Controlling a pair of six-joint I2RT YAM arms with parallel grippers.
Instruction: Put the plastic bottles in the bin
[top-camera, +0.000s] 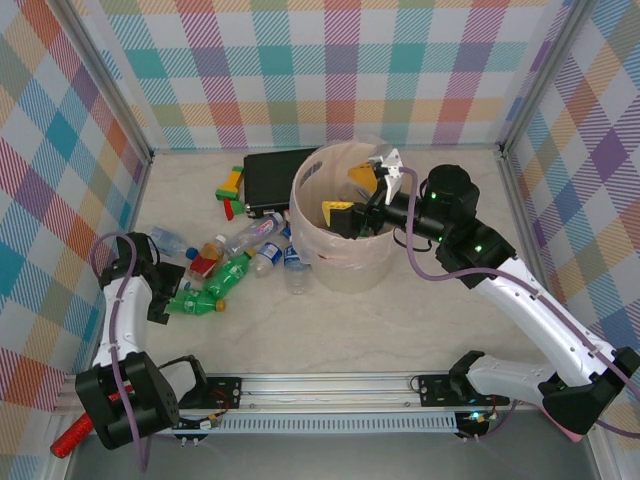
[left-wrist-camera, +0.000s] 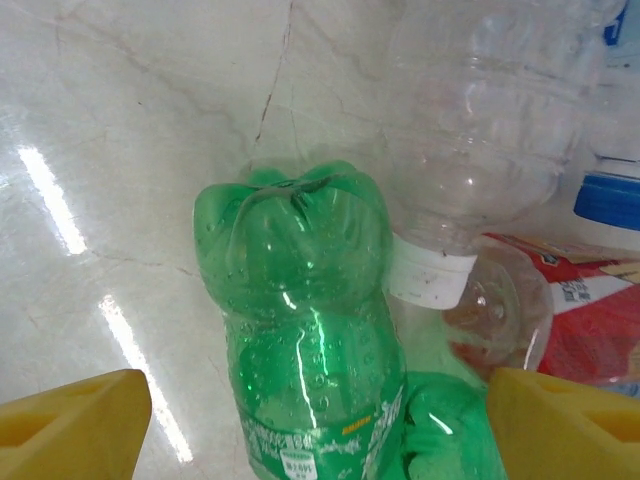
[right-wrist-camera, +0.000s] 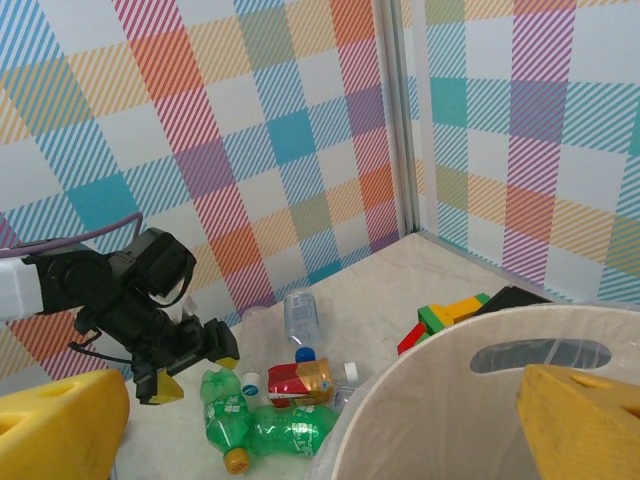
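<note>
No legible txt, green bottle (left-wrist-camera: 305, 330) label print blurred, red-label bottle (left-wrist-camera: 585, 320) txt too small

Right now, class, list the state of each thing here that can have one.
bin: upright, top open
green bottle: lying on its side, ungripped
clear bottle: lying, white cap on
left tool: open, straddling green bottle
right tool: open, empty, over bin

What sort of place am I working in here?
Probably a lab test cell, not a home: plaid panel walls in metal framing enclose a marble-look table, with a mounting rail along its near edge.
</note>
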